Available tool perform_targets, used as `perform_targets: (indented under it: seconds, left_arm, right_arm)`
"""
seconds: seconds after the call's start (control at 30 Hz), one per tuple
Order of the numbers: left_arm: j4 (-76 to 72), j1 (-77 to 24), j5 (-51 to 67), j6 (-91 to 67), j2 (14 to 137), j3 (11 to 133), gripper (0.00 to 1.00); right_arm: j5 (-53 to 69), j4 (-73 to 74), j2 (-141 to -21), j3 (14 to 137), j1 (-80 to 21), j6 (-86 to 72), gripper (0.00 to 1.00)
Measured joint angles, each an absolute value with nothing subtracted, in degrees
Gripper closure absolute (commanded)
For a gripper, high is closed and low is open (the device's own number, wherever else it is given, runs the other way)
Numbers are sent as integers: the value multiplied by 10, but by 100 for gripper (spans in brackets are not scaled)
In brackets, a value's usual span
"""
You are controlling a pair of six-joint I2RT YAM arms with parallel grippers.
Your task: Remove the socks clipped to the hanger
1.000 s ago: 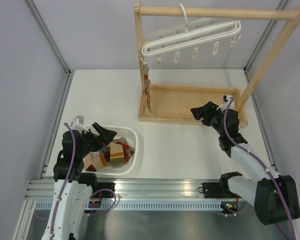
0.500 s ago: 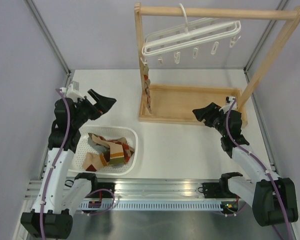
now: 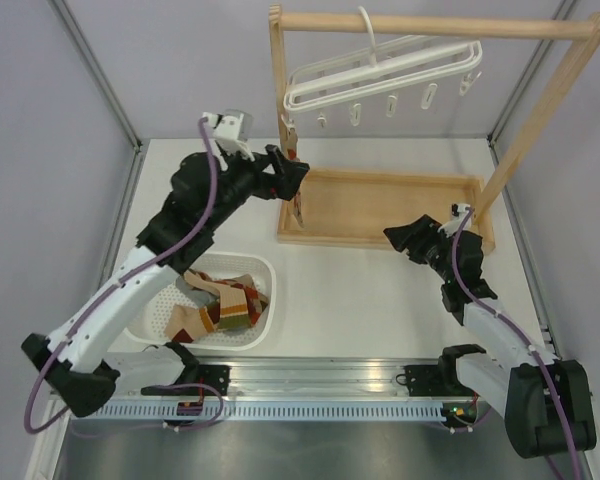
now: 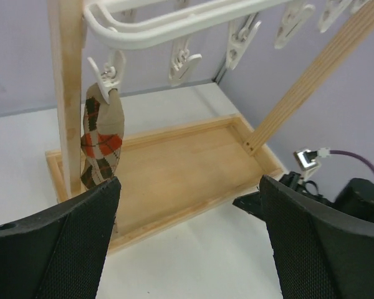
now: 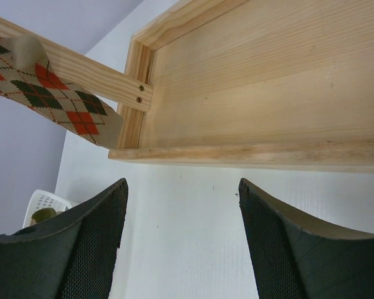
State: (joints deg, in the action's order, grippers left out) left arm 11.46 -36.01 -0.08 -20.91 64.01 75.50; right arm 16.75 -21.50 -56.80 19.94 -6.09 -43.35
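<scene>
One argyle sock (image 4: 101,140) in red, brown and cream hangs from the leftmost clip (image 4: 110,71) of the white hanger (image 3: 380,70), beside the rack's left post. My left gripper (image 3: 298,175) is open right in front of that sock. In the left wrist view the sock shows just above the left finger (image 4: 62,243), apart from it, and nothing lies between the fingers. My right gripper (image 3: 395,240) hovers open at the wooden tray's front edge, empty. The right wrist view shows the same sock (image 5: 50,93) from the side. The other clips hang bare.
A wooden rack holds the hanger on its rail (image 3: 430,25) over a wooden tray (image 3: 380,205). The white perforated basket (image 3: 265,270) at front left holds several loose socks (image 3: 225,305). The left post (image 4: 68,93) stands close beside the hanging sock.
My left arm has risen from the basket and swung forward and right to the rack's left post, beside the hanging sock. The right arm has barely moved.
</scene>
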Motion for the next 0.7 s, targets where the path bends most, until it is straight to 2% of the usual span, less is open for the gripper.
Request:
perform_targets:
  seconds: [0.23,0.43,0.7]
  left_arm:
    - [119,-406,-164,-157,768,771,7]
    - [109,-406,-246,-145,801,771,11]
    - [78,-406,-288,-142,867,771,27]
  right_arm:
    - [170,-223,-554,192,-59,-435,24]
    - [172,-243,-562,180,-57,-437,24]
    - [189,-309,-642,157,-54,-449,24]
